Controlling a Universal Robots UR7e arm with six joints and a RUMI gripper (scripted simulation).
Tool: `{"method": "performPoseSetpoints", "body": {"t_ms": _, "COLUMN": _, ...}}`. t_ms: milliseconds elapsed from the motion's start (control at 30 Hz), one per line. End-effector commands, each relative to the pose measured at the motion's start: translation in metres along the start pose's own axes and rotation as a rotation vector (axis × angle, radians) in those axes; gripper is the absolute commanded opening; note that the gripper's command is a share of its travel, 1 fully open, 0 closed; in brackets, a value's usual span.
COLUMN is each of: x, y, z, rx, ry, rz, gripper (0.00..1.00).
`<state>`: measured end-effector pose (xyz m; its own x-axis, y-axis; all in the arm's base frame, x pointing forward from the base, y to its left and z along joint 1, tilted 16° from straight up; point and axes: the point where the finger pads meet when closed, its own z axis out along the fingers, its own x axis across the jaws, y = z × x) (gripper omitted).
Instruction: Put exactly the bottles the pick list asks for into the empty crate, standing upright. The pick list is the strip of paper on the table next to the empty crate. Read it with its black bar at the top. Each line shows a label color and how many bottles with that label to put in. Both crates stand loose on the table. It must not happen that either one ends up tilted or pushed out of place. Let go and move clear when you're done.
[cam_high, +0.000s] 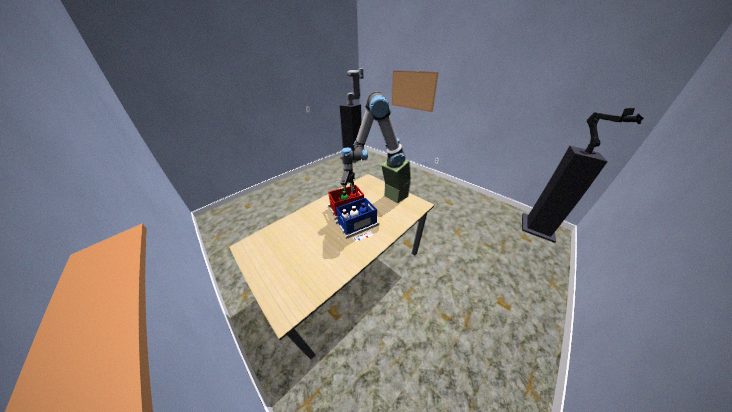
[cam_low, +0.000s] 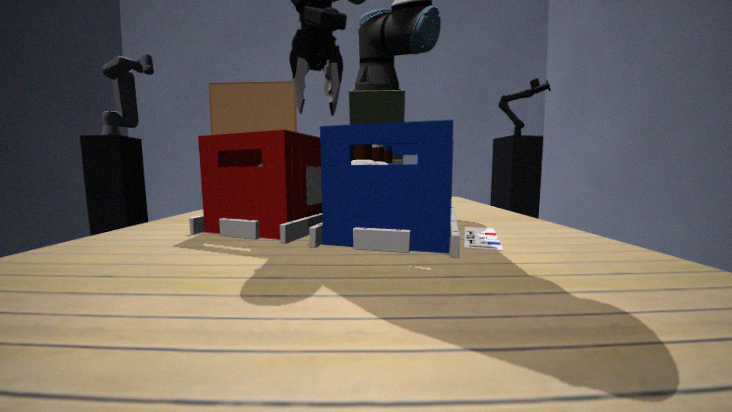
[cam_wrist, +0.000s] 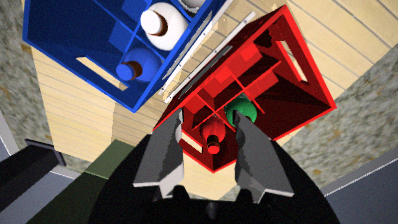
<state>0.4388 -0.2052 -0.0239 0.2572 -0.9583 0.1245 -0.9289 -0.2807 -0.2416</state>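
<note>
My gripper (cam_high: 348, 187) (cam_low: 317, 111) (cam_wrist: 207, 109) is open, with nothing between its fingers, above the red crate (cam_high: 333, 203) (cam_low: 240, 189) (cam_wrist: 300, 107). In that crate stand a red bottle (cam_wrist: 214, 131) and a green bottle (cam_high: 344, 196) (cam_wrist: 242, 109). The blue crate (cam_high: 348, 225) (cam_low: 384, 199) holds two white bottles, one nearer (cam_wrist: 172, 25) and one at the wrist view's top edge (cam_wrist: 192, 4), and a blue bottle (cam_high: 363, 207) (cam_wrist: 145, 65), all upright. The pick list (cam_high: 363, 236) (cam_low: 481, 239) lies beside the blue crate; red and blue marks show, its numbers are too small to read.
Low pale strips (cam_low: 381, 239) stand on the table around both crates. The crates are side by side with a narrow gap. The green arm pedestal (cam_high: 395, 181) (cam_low: 377, 106) is behind them. Two black pedestals with other arms stand off the table.
</note>
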Motion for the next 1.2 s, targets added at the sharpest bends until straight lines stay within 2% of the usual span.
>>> {"method": "performPoseSetpoints", "body": {"t_ms": 0, "x": 0.005, "y": 0.023, "z": -0.001, "rx": 0.003, "ry": 0.001, "rz": -0.001, "gripper": 0.38}}
{"method": "performPoseSetpoints", "body": {"t_ms": 67, "x": 0.005, "y": 0.023, "z": -0.001, "rx": 0.003, "ry": 0.001, "rz": -0.001, "gripper": 0.38}}
{"method": "performPoseSetpoints", "body": {"t_ms": 567, "x": 0.017, "y": 0.097, "z": 0.0, "rx": 0.003, "ry": 0.001, "rz": -0.001, "gripper": 0.38}}
{"method": "performPoseSetpoints", "body": {"t_ms": 633, "x": 0.017, "y": 0.097, "z": 0.0, "rx": 0.003, "ry": 0.001, "rz": -0.001, "gripper": 0.38}}
{"method": "performPoseSetpoints", "body": {"t_ms": 933, "x": 0.024, "y": 0.141, "z": 0.0, "rx": 0.002, "ry": 0.001, "rz": -0.001, "gripper": 0.38}}
{"method": "performPoseSetpoints", "body": {"t_ms": 1167, "x": 0.024, "y": 0.141, "z": 0.0, "rx": 0.003, "ry": 0.001, "rz": -0.001, "gripper": 0.38}}
